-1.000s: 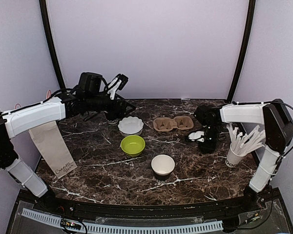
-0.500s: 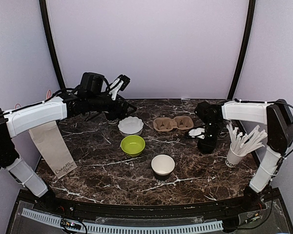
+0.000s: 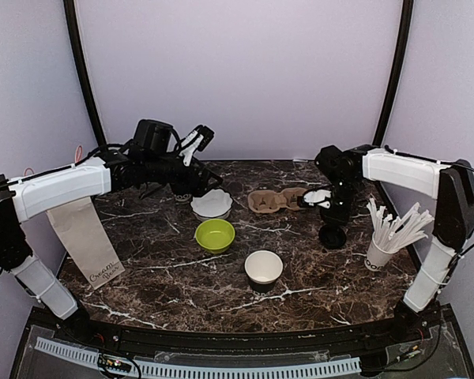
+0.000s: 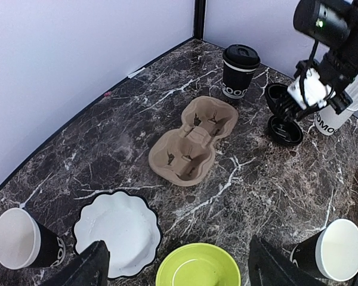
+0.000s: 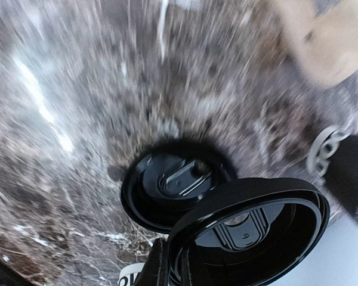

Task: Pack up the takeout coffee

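Black takeout coffee [image 4: 239,74] shows white "GOOD" lettering

Polished stone, matt pulp, shiny plastic
The tabletop [image 3: 158,276] is glossy dark marble-look stone with white veins. The cup carrier [image 4: 194,140] is rough, matt brown moulded pulp. The takeout coffee [image 4: 240,76] is matt black paper under a smooth plastic lid; the tilted lid [image 5: 250,223] is glossy black plastic.
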Tool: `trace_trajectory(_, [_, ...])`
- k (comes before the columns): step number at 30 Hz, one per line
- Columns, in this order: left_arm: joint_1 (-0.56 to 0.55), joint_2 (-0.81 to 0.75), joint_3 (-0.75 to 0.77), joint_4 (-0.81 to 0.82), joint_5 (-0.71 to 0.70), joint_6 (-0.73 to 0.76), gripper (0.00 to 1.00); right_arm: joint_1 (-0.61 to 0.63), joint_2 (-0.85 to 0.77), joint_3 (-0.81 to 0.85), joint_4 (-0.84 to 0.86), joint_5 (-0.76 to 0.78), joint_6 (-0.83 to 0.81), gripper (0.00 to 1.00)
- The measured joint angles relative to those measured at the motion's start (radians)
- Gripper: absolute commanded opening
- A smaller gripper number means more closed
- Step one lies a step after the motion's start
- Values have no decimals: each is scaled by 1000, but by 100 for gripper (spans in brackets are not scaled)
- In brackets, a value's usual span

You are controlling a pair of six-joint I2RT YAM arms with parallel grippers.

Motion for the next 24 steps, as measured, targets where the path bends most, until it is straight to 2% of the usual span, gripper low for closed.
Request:
trace_trajectory(4, [-29, -3, -15, 29, -24, 45, 88, -1, -10, 156, -41, -220, 4, 0])
trace_trajectory(11, [-117, -152, -327, 349, -2, 163, 95, -1, -11, 428, -116, -714, 16, 0])
trace_trajectory(14, [-157, -185, -374, 523, 21, 182, 97, -5, -15, 504, -119, -921, 37, 0])
trace_trajectory(17, [-204, -184, -376, 695, 18, 203, 99, -5, -40, 507, -96, -1085, 92, 0])
trace_trajectory(24, [-316, -91, -346, 997, -10, 229, 99, -6, -179, 365, 171, -1351, 331, 0])
